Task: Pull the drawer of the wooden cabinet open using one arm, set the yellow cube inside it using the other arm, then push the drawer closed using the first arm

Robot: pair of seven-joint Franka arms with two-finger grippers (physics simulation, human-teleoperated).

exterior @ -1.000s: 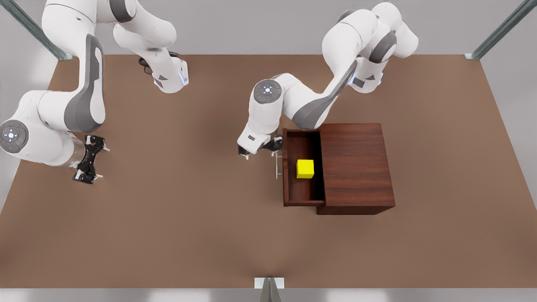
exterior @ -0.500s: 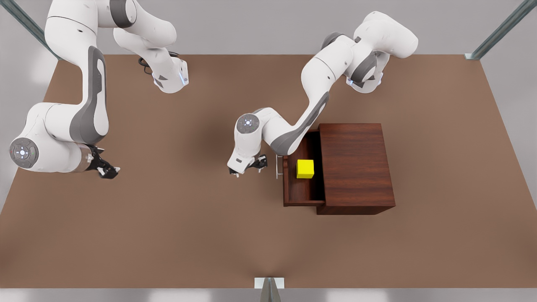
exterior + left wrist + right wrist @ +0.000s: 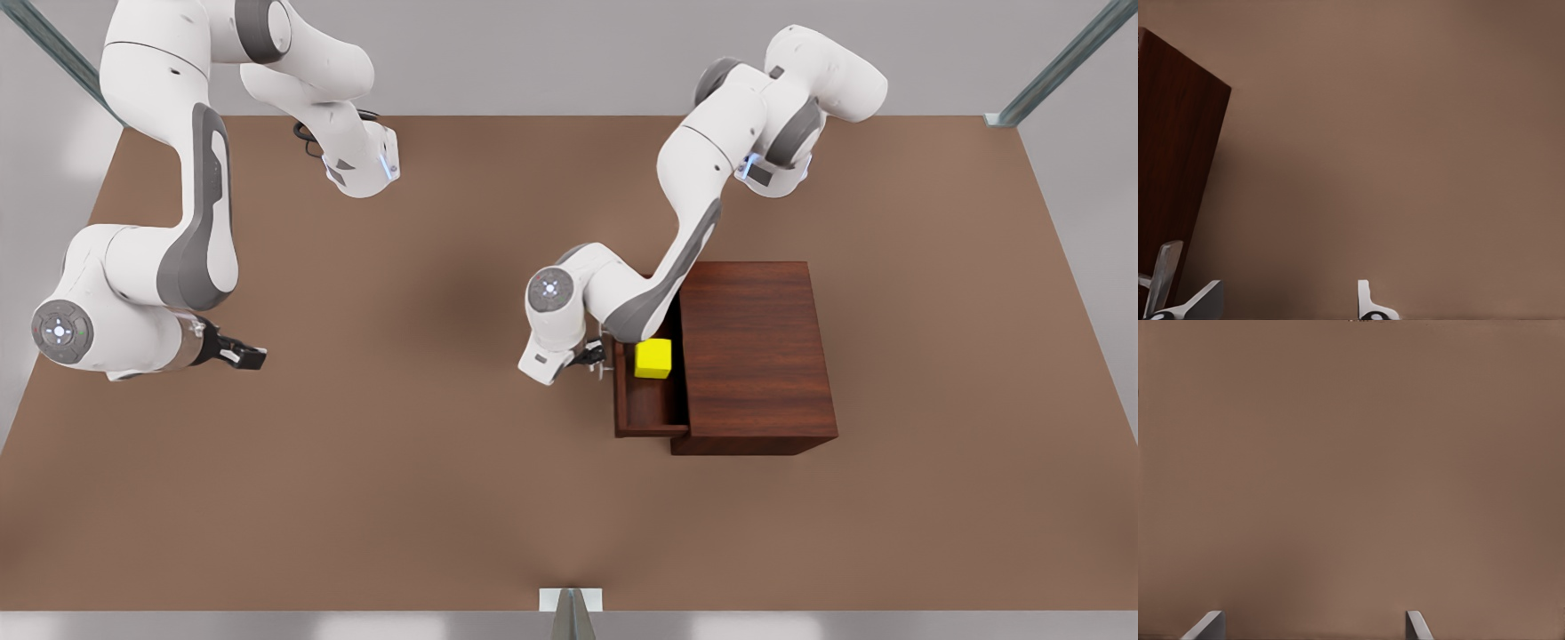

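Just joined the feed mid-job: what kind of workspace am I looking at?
Likely a simulated tabletop test cell: a bare brown table framed by metal corner posts, with a wooden cabinet, its drawer part open, holding a yellow cube.

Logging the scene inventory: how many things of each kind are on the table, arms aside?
Cabinet with its drawer: 1
Yellow cube: 1
Total: 2

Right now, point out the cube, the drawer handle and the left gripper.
cube [image 3: 653, 357]: front view, top face.
handle [image 3: 1159, 275]: left wrist view, silver bar.
left gripper [image 3: 597, 356]: front view, between the fingers, at the drawer front.
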